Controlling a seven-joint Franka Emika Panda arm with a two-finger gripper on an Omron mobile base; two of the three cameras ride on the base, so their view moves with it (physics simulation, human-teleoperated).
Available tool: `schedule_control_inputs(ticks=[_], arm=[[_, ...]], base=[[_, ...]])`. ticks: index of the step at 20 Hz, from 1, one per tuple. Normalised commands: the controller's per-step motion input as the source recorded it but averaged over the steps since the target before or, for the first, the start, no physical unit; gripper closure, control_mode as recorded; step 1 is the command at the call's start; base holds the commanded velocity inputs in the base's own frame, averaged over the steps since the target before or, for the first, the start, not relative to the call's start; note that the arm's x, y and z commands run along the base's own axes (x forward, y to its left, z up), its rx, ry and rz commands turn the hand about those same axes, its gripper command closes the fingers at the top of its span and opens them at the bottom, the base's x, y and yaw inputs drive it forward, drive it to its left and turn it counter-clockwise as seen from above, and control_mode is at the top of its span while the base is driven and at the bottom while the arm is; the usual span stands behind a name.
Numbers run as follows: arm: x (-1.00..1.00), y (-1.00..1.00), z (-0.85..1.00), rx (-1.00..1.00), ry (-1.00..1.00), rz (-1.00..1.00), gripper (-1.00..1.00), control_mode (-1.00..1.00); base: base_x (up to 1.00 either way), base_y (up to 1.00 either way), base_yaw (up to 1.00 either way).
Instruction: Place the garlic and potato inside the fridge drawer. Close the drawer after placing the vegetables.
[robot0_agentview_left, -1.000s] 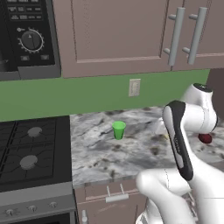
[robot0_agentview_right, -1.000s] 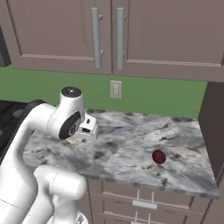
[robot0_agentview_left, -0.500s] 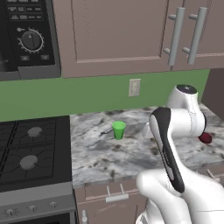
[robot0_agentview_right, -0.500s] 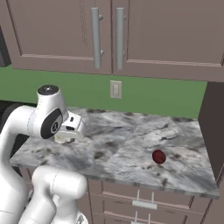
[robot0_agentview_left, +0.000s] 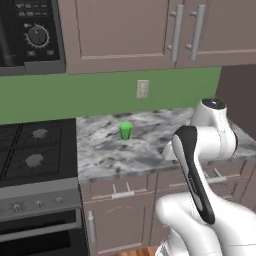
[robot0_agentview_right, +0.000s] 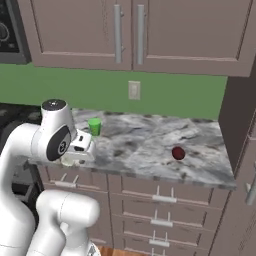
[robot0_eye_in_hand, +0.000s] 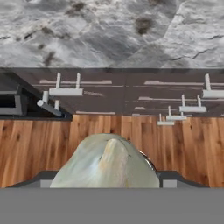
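We hold the garlic (robot0_eye_in_hand: 105, 164) clamped in our jaws, out past the counter (robot0_agentview_right: 150, 145) edge above the wooden floor (robot0_eye_in_hand: 109, 131). Farther back, the potato (robot0_agentview_right: 178, 153) sits on the counter's right part, with the green cup (robot0_agentview_right: 94, 126) well apart to its left.

A bright green cup (robot0_agentview_left: 125, 130) stands upright on the marbled grey counter (robot0_agentview_left: 110, 150), toward its back edge and nearer the left end. Left of the counter sits the black stove (robot0_agentview_left: 30, 150), burners showing, oven controls along its front. On the green wall behind, a pale outlet plate (robot0_agentview_left: 143, 89). Above hang brown cabinets (robot0_agentview_right: 130, 30) with long vertical bar handles. Below the counter's front edge, rows of drawers (robot0_agentview_right: 160, 200); under them, a wooden floor (robot0_eye_in_hand: 43, 144).
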Motion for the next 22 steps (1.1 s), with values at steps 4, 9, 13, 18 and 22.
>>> schedule_control_inputs(ticks=[4, 9, 13, 18, 22], arm=[[0.0, 0.0, 0.0, 0.0, 0.0, 0.0, 1.0, 1.0], [0.0, 0.0, 0.0, 0.0, 0.0, 0.0, 1.0, 1.0], [0.0, 0.0, 0.0, 0.0, 0.0, 0.0, 1.0, 1.0], [0.0, 0.0, 0.0, 0.0, 0.0, 0.0, 1.0, 1.0], [0.0, 0.0, 0.0, 0.0, 0.0, 0.0, 1.0, 1.0]], base=[[-0.99, -0.32, -0.21], [-0.78, -0.44, -0.25], [-0.3, -0.52, -0.24], [-0.22, -0.51, -0.25], [-0.06, -0.67, -0.34]])
